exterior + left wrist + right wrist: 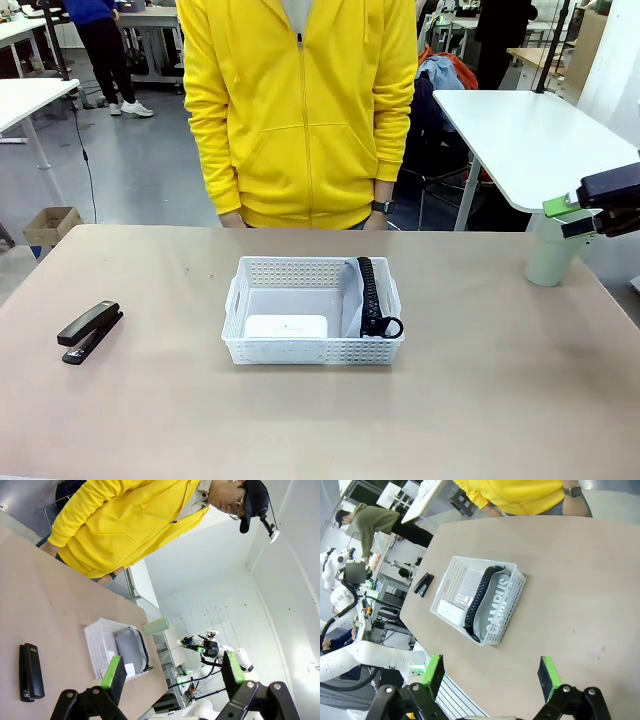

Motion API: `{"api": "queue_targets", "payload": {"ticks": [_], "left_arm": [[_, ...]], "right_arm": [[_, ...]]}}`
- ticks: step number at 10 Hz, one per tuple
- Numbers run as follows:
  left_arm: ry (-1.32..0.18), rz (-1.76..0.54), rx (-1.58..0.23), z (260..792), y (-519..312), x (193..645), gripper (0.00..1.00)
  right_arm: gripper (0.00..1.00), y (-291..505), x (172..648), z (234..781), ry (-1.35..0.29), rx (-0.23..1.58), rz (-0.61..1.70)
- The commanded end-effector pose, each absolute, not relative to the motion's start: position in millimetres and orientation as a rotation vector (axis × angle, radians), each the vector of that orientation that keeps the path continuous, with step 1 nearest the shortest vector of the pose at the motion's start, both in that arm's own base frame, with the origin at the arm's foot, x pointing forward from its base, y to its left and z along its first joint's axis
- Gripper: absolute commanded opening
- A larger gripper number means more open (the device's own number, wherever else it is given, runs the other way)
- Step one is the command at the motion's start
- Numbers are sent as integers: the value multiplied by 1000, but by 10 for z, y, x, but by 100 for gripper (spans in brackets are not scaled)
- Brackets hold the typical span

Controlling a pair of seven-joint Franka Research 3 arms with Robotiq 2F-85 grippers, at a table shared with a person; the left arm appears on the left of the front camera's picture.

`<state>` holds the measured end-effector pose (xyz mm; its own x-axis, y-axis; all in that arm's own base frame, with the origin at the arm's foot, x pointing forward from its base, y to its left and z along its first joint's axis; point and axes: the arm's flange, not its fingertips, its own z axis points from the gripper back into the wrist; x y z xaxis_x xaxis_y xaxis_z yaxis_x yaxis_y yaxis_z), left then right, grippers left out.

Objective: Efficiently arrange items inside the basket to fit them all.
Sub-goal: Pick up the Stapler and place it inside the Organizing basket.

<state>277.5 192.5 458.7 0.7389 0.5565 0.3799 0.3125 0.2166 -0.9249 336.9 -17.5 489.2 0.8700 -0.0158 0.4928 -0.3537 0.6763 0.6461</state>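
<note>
The table (480, 400) has a plain tan top with rounded corners, and around it the room is a workshop with a grey floor, white tables and a cardboard box (50, 225) on the floor beyond the far left corner. A person in a yellow hoodie (300, 110) stands at the far edge, arms down.

The basket (312, 351) sits in the middle of the table. Inside it the white box (286, 327) lies flat against the near wall, and the grey pouch (362, 298) stands on edge along the right wall, zipper up. The black stapler (90, 331) lies near the left edge, well apart from the basket. The pale green cup (548, 255) stands upright by the far right corner.

The right gripper (562, 217) hangs above the right edge, its fingers spread and nothing between them. The left gripper (172, 656) is also spread wide and empty, off the table's left side.
</note>
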Motion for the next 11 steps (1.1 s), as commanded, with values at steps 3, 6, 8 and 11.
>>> {"api": "queue_targets", "payload": {"ticks": [3, 6, 8, 11], "left_arm": [[-450, 46, -1018, 4666, 1329, 2992, 100], [-290, 30, -408, 4326, 944, 3385, 100], [-337, -55, -145, 4071, 789, 3530, 100], [-434, -130, -105, 4050, 705, 3549, 100]], "right_arm": [[100, -179, 3382, 4905, -507, 835, 198], [100, -179, 3382, 4905, -507, 835, 198], [100, -179, 3382, 4905, -507, 835, 198], [100, -179, 3382, 4905, -507, 835, 198]]}}
